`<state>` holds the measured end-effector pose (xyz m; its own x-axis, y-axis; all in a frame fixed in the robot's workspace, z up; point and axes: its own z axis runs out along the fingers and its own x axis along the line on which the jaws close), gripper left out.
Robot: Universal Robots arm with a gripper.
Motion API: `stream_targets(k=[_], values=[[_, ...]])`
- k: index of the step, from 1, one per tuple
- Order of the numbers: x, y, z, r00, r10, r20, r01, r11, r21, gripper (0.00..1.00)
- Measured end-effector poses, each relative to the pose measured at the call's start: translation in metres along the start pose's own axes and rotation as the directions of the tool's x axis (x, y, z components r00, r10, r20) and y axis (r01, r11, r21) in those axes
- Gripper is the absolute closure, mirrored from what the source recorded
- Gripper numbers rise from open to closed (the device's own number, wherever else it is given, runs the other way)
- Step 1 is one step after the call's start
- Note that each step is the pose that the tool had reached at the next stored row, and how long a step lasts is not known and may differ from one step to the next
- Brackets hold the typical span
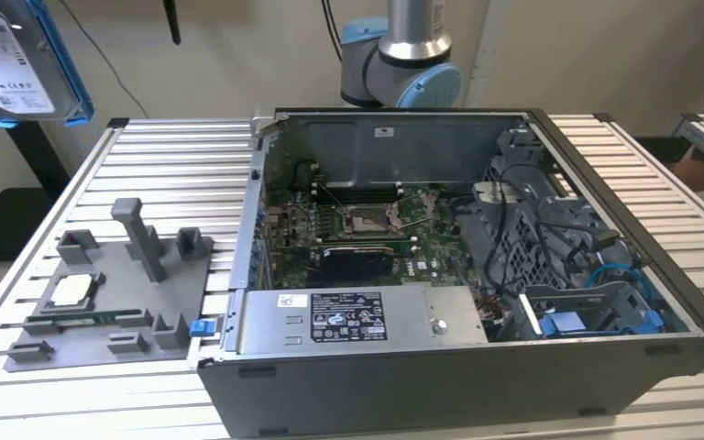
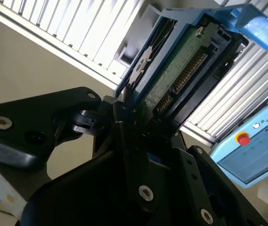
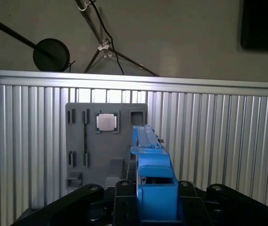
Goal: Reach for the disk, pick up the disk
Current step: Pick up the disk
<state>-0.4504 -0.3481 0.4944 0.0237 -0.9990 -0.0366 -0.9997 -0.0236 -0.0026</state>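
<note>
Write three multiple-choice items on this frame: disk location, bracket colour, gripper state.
1. Where is the disk? A in the computer case B on the grey tray C up in the air
2. What colour is its bracket? A red B blue C yellow
3. The gripper is: A open and empty B shut on the disk C resting on the table
Answers: 1 C, it hangs high at the exterior view's left; 2 B, blue frame around it; 3 B, it clamps the disk in both wrist views.

Silver disk (image 1: 16, 55) with white label and bright blue frame, matte grey tray (image 1: 105, 275), ribbed silver table (image 1: 144, 165), black pincer (image 2: 145, 125)
</note>
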Motion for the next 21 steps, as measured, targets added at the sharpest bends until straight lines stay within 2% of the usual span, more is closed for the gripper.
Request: stream_targets(k=[5, 13, 21], values=[[0.0000, -0.0018, -0.0001, 1.0000, 0.000, -0.0001, 0.000, 1.0000, -0.0002, 1.00], [0.0004, -0.0179, -0.0001, 1.0000, 0.000, 0.0000, 0.000, 1.0000, -0.0002, 1.00], [0.0006, -0.0235, 0.0000, 1.0000, 0.000, 0.0000, 0.000, 1.0000, -0.0001, 1.00]])
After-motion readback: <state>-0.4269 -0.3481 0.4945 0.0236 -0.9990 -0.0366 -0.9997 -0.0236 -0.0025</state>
